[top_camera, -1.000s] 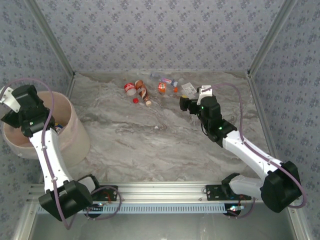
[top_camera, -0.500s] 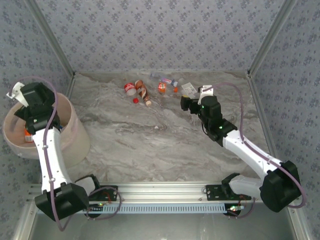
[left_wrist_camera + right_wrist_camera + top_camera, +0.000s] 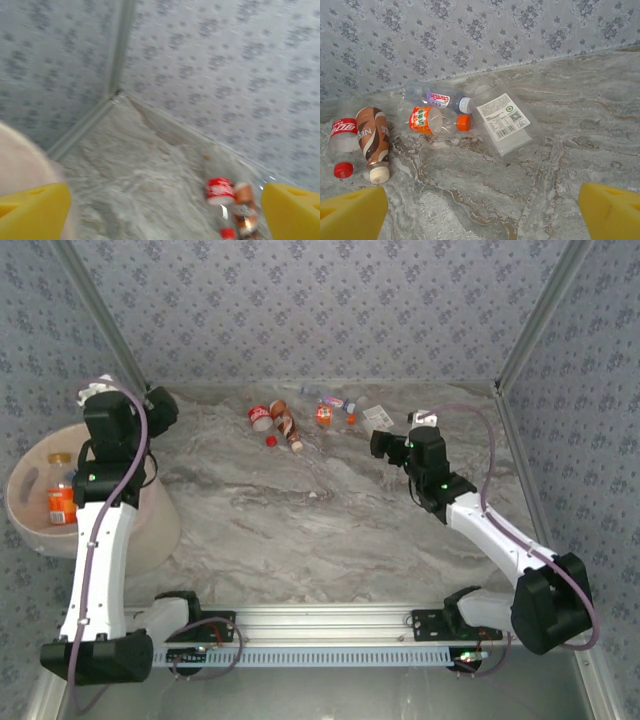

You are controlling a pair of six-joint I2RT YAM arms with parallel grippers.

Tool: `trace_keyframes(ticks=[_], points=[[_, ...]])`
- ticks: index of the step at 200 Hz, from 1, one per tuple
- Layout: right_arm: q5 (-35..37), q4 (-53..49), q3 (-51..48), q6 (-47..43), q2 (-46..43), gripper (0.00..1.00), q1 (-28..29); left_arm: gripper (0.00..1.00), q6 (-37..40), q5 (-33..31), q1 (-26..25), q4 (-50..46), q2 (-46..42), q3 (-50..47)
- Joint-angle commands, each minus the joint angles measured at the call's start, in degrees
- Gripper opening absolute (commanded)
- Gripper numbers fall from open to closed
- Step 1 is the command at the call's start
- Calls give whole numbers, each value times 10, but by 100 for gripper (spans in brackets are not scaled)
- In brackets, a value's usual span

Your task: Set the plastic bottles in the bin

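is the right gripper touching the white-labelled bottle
Apart: in the right wrist view the open right gripper hovers short of the white-labelled bottle, bare marble between them.

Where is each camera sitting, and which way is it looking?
Top external: high behind both arms, looking down at the table, the bin and the plastic bottles.
Left wrist: on the open left gripper, facing the far-left wall corner; yellow fingertips show.
Right wrist: on the open right gripper, facing the bottles; yellow fingertips show.
Shared: both wrist views see the red-label bottle and brown-label bottle.
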Motion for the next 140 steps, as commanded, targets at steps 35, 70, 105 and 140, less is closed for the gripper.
trace_keyframes(ticks=[35, 70, 105, 140], points=[[-74, 17, 18, -13, 27, 100, -38, 98, -42, 82, -96, 52, 12, -12], [-173, -22, 75, -108, 84, 100, -72, 98, -54, 121, -144, 87, 50, -7], [-208, -123, 179, -187, 182, 100, -96, 98, -20, 153, -156, 81, 78, 7], [-283, -209, 315, -239, 307, 100, -127, 98, 5, 140, -156, 77, 69, -5]])
